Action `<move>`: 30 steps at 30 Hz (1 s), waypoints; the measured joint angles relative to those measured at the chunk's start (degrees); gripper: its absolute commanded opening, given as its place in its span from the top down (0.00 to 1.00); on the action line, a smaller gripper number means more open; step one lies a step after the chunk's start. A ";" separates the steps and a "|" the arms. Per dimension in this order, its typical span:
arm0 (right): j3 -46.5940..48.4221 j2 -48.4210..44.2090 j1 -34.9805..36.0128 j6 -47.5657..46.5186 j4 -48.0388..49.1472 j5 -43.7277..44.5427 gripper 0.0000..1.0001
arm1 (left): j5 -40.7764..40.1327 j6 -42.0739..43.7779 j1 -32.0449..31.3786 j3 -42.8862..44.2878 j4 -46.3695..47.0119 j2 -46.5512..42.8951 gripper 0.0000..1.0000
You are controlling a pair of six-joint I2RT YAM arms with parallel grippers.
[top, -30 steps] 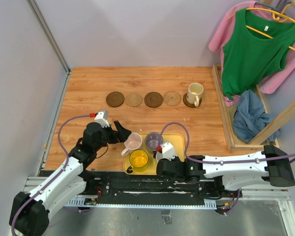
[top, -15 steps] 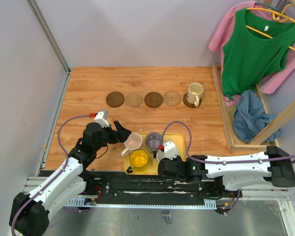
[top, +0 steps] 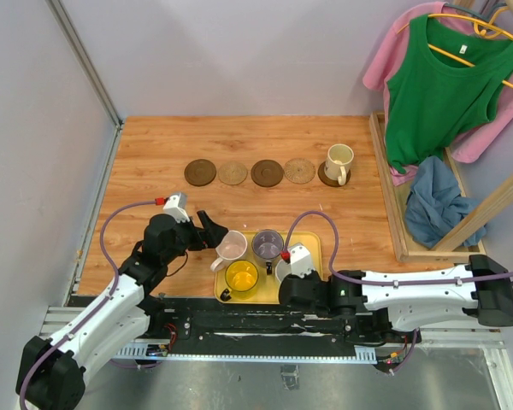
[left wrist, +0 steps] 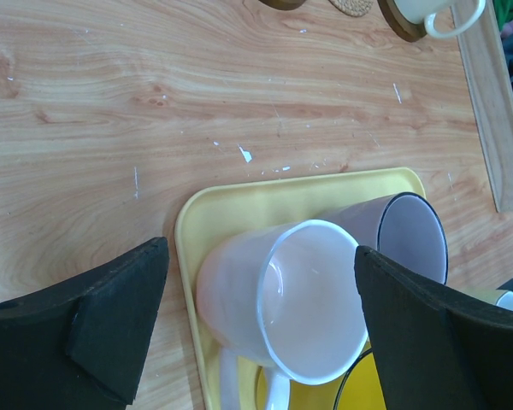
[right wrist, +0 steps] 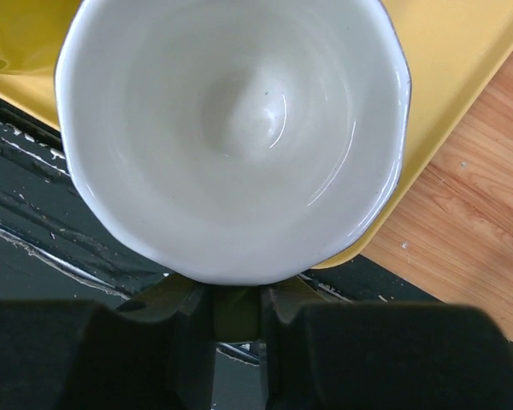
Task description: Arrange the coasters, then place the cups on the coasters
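Four coasters lie in a row at the back: dark brown [top: 200, 172], tan [top: 232, 174], dark brown [top: 267, 173], tan [top: 299, 171]. A fifth dark coaster [top: 325, 179] carries the cream cup [top: 339, 161]. On the yellow tray [top: 313, 240] stand the pink cup [top: 232, 246], purple cup [top: 267, 244] and yellow cup [top: 241, 276]. My left gripper [left wrist: 265, 316] is open, its fingers either side of the pink cup [left wrist: 282, 307] without touching it. My right gripper [right wrist: 236, 320] is shut on the handle of the pale green-white cup [right wrist: 231, 128], over the tray's near right corner [right wrist: 462, 51].
A wooden clothes rack [top: 392, 205] with a green top, pink shirt and blue cloth stands along the right edge of the table. A grey wall panel [top: 85, 171] borders the left. The black base rail [top: 239, 320] runs just in front of the tray's near edge.
My right gripper has closed on the pale green-white cup's handle and shifted slightly right. The left arm has not moved.
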 measured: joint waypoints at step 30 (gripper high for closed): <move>12.83 -6.19 -14.84 -10.69 -5.49 16.22 0.99 | -0.31 1.38 0.00 4.87 1.07 9.05 0.07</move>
